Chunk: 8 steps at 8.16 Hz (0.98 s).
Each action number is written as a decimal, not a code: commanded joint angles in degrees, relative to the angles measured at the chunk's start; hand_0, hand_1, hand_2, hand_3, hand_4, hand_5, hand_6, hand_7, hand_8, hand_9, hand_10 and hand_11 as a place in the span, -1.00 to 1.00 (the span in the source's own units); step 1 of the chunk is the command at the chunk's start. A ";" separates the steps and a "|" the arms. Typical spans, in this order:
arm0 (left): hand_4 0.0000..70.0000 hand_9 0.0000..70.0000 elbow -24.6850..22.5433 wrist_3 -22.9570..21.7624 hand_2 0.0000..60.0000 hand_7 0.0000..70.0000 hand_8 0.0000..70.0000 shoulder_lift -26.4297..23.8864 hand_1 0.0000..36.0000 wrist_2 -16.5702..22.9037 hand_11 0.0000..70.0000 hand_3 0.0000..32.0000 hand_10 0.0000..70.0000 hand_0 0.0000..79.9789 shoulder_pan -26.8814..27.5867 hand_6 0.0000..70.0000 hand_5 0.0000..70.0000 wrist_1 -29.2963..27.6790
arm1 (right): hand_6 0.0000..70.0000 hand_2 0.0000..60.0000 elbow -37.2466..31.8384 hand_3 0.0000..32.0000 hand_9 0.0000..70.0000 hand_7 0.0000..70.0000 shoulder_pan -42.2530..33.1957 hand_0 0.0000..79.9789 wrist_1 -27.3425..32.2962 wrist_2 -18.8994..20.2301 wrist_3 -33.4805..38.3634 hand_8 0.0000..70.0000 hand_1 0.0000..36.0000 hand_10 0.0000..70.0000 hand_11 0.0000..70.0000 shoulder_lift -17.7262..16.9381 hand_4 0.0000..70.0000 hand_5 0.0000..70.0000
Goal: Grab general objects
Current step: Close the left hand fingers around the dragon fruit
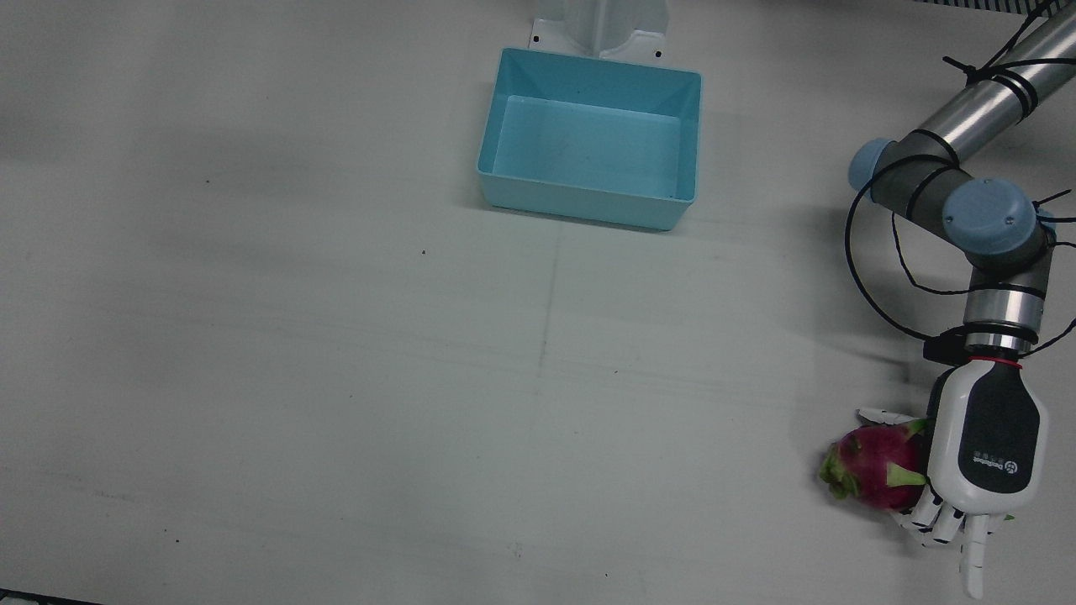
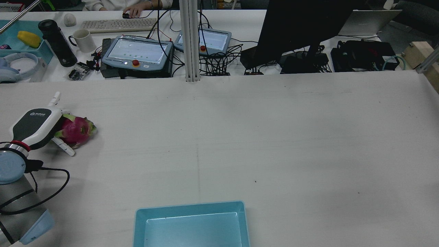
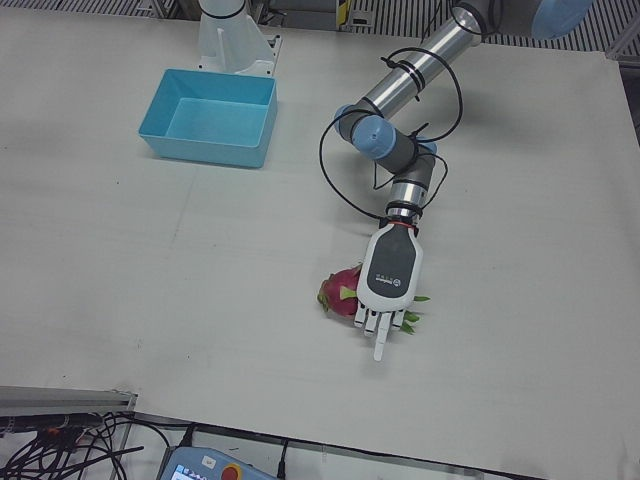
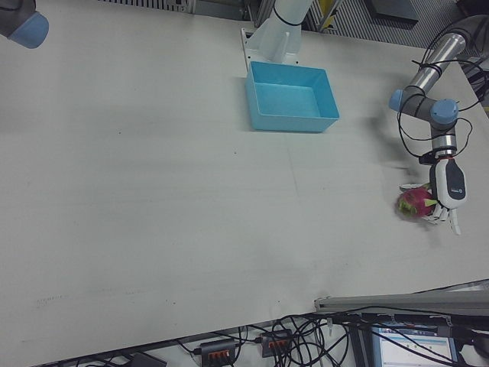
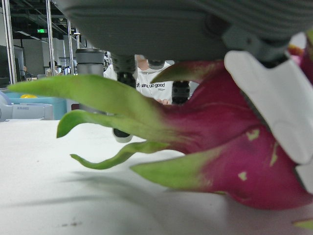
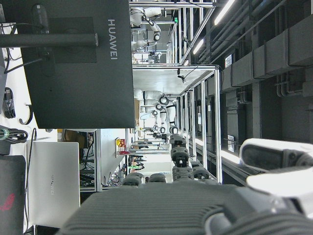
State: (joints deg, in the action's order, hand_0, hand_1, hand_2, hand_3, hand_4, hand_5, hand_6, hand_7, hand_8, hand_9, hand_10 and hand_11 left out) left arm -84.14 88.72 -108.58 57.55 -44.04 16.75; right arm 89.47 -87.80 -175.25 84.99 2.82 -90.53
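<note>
now l hand cupped over dragon fruit — fruit on table

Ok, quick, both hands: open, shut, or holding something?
Left hand: over the dragon fruit, fingers around it; whether the grip has closed cannot be told.
Right hand: off the table; only its own camera shows it, state unclear.

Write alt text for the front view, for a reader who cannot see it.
Seen from above, the robot's left hand rests over a pink dragon fruit at the lower right of a white table, its fingers beside and past the fruit. An empty light-blue bin sits near the top centre.
</note>
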 commanded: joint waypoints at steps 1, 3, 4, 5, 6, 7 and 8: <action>0.17 1.00 0.03 -0.04 1.00 1.00 0.83 0.04 0.51 -0.51 1.00 -1.00 1.00 0.15 -0.16 0.77 1.00 -0.93 | -1.00 -1.00 0.00 -1.00 -1.00 -1.00 0.00 -1.00 0.00 0.00 -0.01 -1.00 -1.00 -1.00 -1.00 0.00 -1.00 -1.00; 0.27 1.00 0.03 -3.34 1.00 1.00 1.00 0.65 0.31 -0.60 1.00 -1.00 1.00 0.18 -1.30 0.99 1.00 -2.86 | -1.00 -1.00 0.00 -1.00 -1.00 -1.00 0.00 -1.00 0.00 0.00 -0.01 -1.00 -1.00 -1.00 -1.00 0.00 -1.00 -1.00; 0.30 1.00 -0.49 -6.68 1.00 1.00 1.00 1.87 0.39 -2.77 1.00 -1.00 1.00 0.27 -1.74 1.00 1.00 -3.39 | -1.00 -1.00 0.00 -1.00 -1.00 -1.00 0.00 -1.00 0.00 0.00 -0.01 -1.00 -1.00 -1.00 -1.00 0.00 -1.00 -1.00; 0.31 1.00 -2.24 -8.63 1.00 1.00 1.00 3.45 0.47 -3.93 1.00 -1.00 1.00 0.36 -1.75 1.00 1.00 -3.48 | -1.00 -1.00 0.00 -1.00 -1.00 -1.00 0.00 -1.00 0.00 0.00 -0.01 -1.00 -1.00 -1.00 -1.00 0.00 -1.00 -1.00; 0.31 1.00 -5.39 -9.87 1.00 1.00 1.00 4.69 0.48 -3.76 1.00 -1.00 1.00 0.36 -2.01 1.00 1.00 -3.22 | -1.00 -1.00 0.00 -1.00 -1.00 -1.00 0.00 -1.00 0.00 0.00 -0.01 -1.00 -1.00 -1.00 -1.00 0.00 -1.00 -1.00; 0.30 1.00 -8.73 -12.14 1.00 1.00 1.00 5.74 0.46 -3.59 1.00 -1.00 1.00 0.34 -3.67 1.00 1.00 -2.09 | -1.00 -1.00 0.00 -1.00 -1.00 -1.00 0.00 -1.00 0.00 0.00 -0.01 -1.00 -1.00 -1.00 -1.00 0.00 -1.00 -1.00; 0.29 1.00 -11.89 -13.04 1.00 1.00 1.00 5.84 0.47 -3.41 1.00 -1.00 1.00 0.32 -4.73 1.00 1.00 -0.16 | -1.00 -1.00 0.00 -1.00 -1.00 -1.00 0.00 -1.00 0.00 0.00 -0.01 -1.00 -1.00 -1.00 -1.00 0.00 -1.00 -1.00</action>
State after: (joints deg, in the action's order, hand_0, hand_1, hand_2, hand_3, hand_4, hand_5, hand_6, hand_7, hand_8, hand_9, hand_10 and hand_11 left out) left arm -89.29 79.04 -104.26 54.06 -46.44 13.87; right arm 89.47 -87.80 -175.25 84.99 2.81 -90.53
